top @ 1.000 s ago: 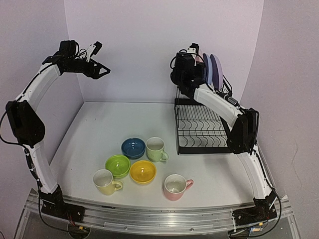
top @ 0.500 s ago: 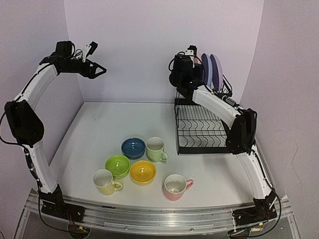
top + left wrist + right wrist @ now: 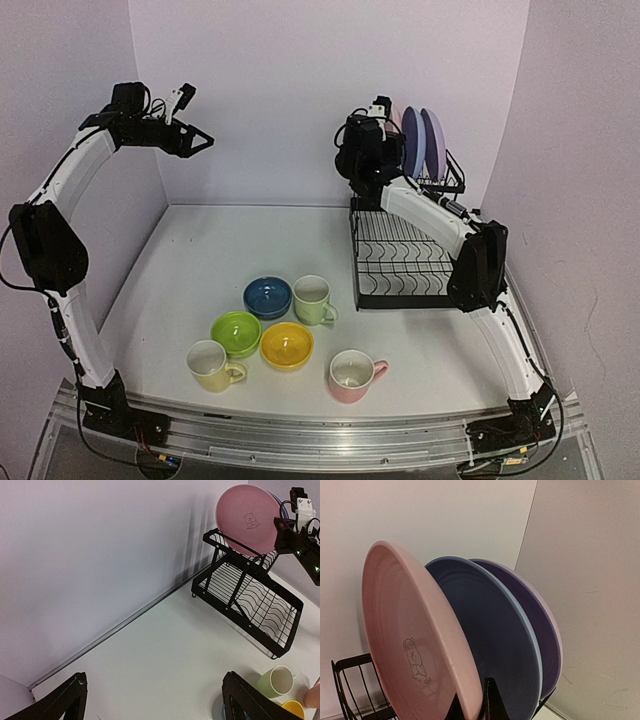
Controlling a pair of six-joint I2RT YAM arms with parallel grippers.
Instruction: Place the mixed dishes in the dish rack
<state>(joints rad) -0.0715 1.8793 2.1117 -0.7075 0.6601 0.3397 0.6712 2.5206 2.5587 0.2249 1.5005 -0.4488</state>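
Observation:
The black dish rack (image 3: 405, 300) stands at the back right. On its upper shelf three plates stand on edge: pink (image 3: 405, 630), blue (image 3: 490, 630) and lilac (image 3: 545, 625). My right gripper (image 3: 475, 701) is shut on the pink plate's lower rim, one finger on each side. The left wrist view shows the pink plate (image 3: 245, 517) seated in the rack (image 3: 250, 600). My left gripper (image 3: 200, 140) hangs open and empty, high at the back left. On the table sit a dark blue bowl (image 3: 268, 296), a green bowl (image 3: 236, 332) and a yellow bowl (image 3: 287, 345).
A pale green mug (image 3: 312, 298), a yellow mug (image 3: 208, 364) and a pink mug (image 3: 351, 374) stand upright among the bowls at the table's near middle. The rack's lower tray holds nothing. Walls close in the back and both sides.
My right wrist has shifted slightly left and down at the upper shelf, so a sliver of the pink plate now shows. The left arm drew back a little to the left.

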